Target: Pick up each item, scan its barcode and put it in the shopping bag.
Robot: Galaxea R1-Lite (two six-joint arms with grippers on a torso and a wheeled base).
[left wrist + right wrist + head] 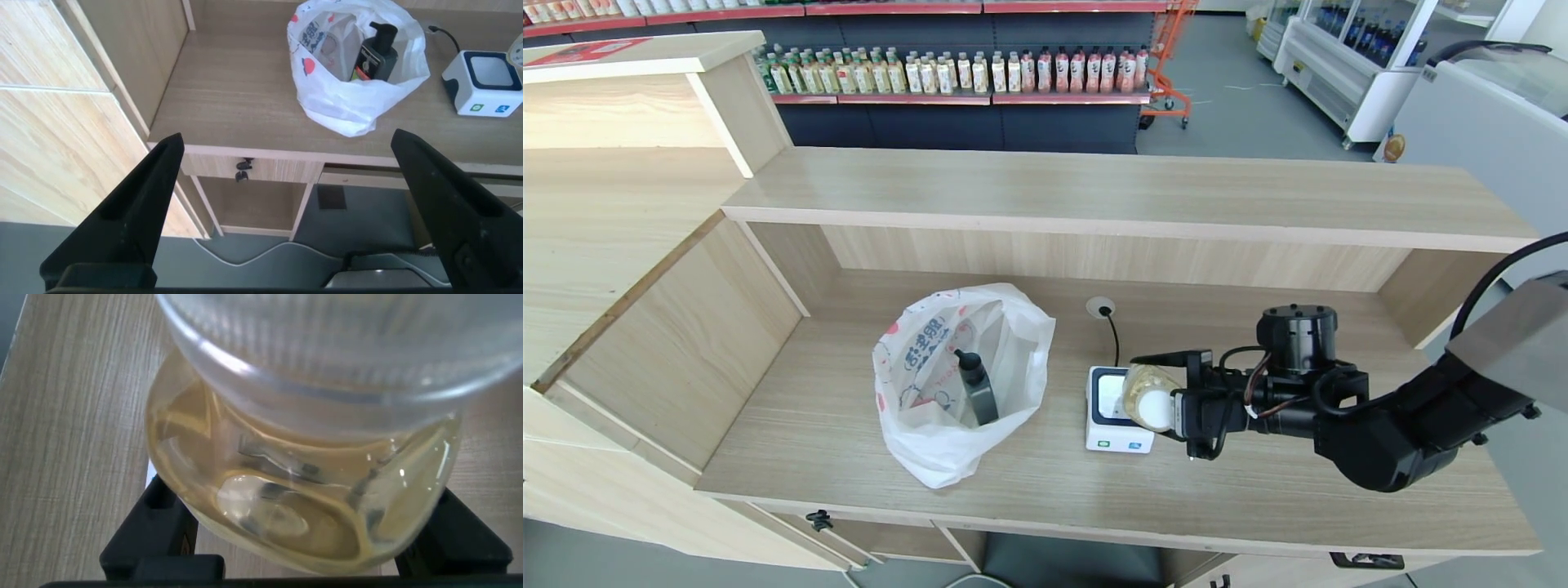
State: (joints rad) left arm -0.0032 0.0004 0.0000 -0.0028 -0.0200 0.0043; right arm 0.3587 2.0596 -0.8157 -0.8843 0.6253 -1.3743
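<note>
Clear bottle (1143,390) of yellowish liquid with a pale cap, clamped in the right pincer (1156,398) directly above the white scanner (1111,426) on the table (1258,490). White shopping bag (931,445) stands open near the scanner, on the robot's left, with a dark bottle (978,394) upright inside. Left pincer (286,147), jaws spread wide and holding nothing, hangs off the table's near edge.

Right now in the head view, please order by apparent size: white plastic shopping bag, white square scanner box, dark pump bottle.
1. White plastic shopping bag.
2. White square scanner box, partly covered by the clear jar.
3. Dark pump bottle, partly hidden.
</note>
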